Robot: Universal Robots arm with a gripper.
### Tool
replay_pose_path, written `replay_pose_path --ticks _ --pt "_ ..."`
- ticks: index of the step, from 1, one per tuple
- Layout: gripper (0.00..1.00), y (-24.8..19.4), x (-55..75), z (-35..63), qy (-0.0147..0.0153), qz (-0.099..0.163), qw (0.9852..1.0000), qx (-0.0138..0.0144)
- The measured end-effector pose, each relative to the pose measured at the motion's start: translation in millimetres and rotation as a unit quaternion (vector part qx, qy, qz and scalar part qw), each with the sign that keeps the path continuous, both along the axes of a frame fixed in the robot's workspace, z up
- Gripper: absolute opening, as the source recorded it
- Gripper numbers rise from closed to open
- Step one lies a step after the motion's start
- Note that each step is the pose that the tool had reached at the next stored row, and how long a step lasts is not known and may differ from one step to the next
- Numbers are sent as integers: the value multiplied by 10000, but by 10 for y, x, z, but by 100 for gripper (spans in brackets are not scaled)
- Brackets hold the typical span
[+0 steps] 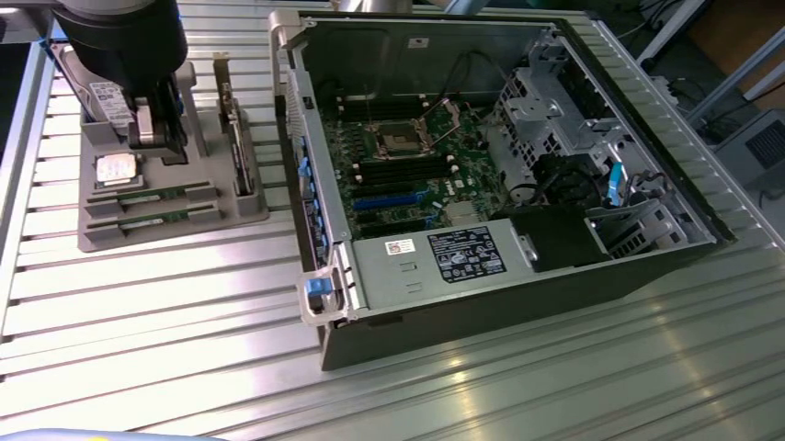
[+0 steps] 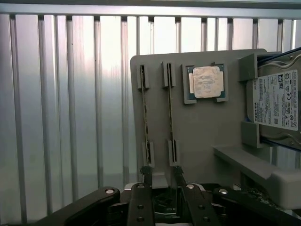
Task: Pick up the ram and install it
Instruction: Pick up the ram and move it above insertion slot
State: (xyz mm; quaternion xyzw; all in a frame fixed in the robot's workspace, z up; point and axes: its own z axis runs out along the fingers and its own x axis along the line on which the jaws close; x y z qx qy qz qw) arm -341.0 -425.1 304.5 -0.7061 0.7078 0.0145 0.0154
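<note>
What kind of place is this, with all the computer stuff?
Probably a robot lab or workshop bench: a robot arm hangs over a grey tray holding ram sticks and a hard drive, beside an opened computer case on a metal table.

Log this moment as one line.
gripper: open, empty | position: over gray tray | ram sticks: both in tray slots | computer case: open
</note>
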Motion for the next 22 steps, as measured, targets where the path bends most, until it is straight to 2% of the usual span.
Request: replay_pose_path --ticks 16,22 --pt "30 -4 0 -182 0 0 10000 0" --pt "30 -18 -7 -218 0 0 10000 0"
